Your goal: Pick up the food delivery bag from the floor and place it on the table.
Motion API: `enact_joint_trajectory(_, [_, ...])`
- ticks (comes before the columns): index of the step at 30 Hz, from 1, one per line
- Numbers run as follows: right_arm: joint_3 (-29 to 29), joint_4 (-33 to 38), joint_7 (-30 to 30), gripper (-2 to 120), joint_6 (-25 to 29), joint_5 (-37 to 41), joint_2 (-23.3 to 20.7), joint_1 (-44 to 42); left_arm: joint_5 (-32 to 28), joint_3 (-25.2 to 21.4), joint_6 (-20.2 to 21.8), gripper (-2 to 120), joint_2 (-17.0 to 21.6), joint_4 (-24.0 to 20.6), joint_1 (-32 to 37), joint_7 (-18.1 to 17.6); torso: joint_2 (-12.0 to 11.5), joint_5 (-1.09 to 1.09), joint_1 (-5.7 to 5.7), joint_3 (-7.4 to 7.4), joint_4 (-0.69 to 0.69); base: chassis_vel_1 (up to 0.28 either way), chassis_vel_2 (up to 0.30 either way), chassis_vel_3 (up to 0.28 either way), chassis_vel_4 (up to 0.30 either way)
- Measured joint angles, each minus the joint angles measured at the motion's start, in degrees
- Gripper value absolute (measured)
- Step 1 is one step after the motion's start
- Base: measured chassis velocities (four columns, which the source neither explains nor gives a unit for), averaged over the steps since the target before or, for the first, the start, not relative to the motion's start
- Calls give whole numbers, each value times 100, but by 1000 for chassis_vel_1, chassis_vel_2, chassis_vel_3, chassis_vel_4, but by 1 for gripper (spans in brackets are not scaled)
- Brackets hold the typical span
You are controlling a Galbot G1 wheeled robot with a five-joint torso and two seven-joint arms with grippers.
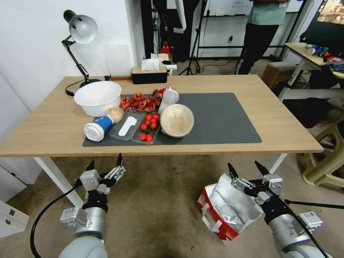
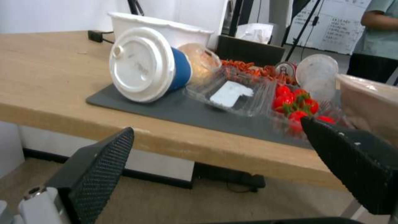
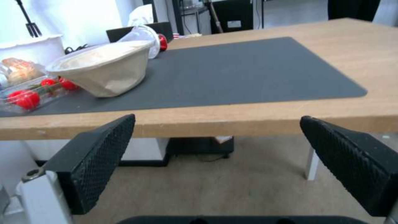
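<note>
Food delivery bag (image 1: 224, 211) stands upright on the floor (image 1: 157, 208) at lower right, foil mouth open beneath the right claw (image 1: 248, 168), whose fingers are spread; best to pinch a rim or strap squarely, while the left claw (image 1: 104, 162) hovers spread below the bench (image 1: 279, 118)

Red-and-white foil-lined bag (image 1: 224, 211) sits open-mouthed on carpet (image 1: 157, 208).

An office turned robot test room: a light-wood table (image 1: 251, 118) on white legs stands on worn, stained carpet (image 1: 161, 200); a desk lamp (image 1: 80, 34) and tissue box (image 1: 149, 74) sit at its far edge; tripod stands (image 1: 195, 43), trailing cables and a cluttered second desk (image 1: 311, 57) crowd the white-walled space behind.
</note>
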Motion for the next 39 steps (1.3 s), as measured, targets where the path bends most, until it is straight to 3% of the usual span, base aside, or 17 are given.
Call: enact_joint_trajectory(39, [-100,-222,-117,100,158,198,88,53,224,24,-221,100,-24,215,41,173,-1073,0,-463,-611,0,0,0,0,0])
